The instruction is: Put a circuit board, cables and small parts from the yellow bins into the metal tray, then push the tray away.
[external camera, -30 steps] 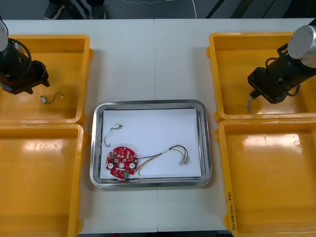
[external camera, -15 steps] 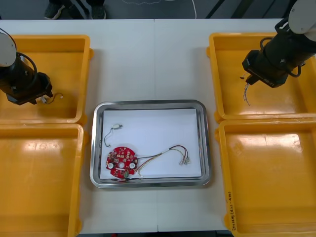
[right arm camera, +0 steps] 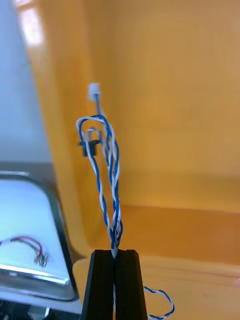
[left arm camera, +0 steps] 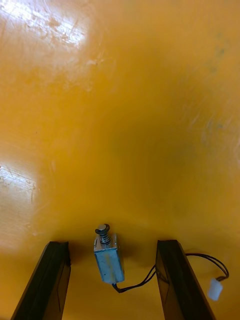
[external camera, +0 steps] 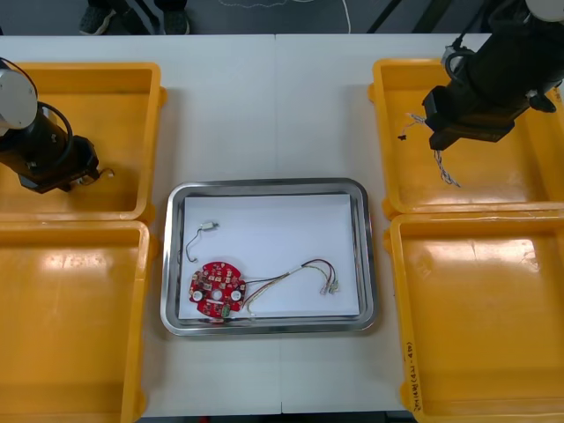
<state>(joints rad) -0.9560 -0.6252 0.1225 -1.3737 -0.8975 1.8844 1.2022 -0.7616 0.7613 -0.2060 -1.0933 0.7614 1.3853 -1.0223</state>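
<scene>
My right gripper (external camera: pixel 434 137) hangs above the far right yellow bin (external camera: pixel 493 189), shut on a twisted blue and white cable (external camera: pixel 446 169). In the right wrist view the cable (right arm camera: pixel 108 165) loops up from the closed fingertips (right arm camera: pixel 115 254). My left gripper (external camera: pixel 84 174) is low in the far left yellow bin (external camera: pixel 132 88). It stands open, with a small metal part (left arm camera: pixel 108 257) on a black wire lying between the fingers (left arm camera: pixel 56 280). The metal tray (external camera: pixel 264 185) holds a round red circuit board (external camera: pixel 217 288), a red and yellow cable (external camera: pixel 304 269) and a small metal part (external camera: pixel 208 226).
Two more yellow bins, one at the near left (external camera: pixel 70 326) and one at the near right (external camera: pixel 476 317), flank the tray. In the right wrist view the tray's corner (right arm camera: pixel 56 220) lies below and beside the hanging cable. A person's shoes (external camera: pixel 132 16) show beyond the table's far edge.
The right gripper has risen from the bin floor and shifted toward the table's middle, lifting the blue and white cable. The left gripper has come down over the small metal part.
</scene>
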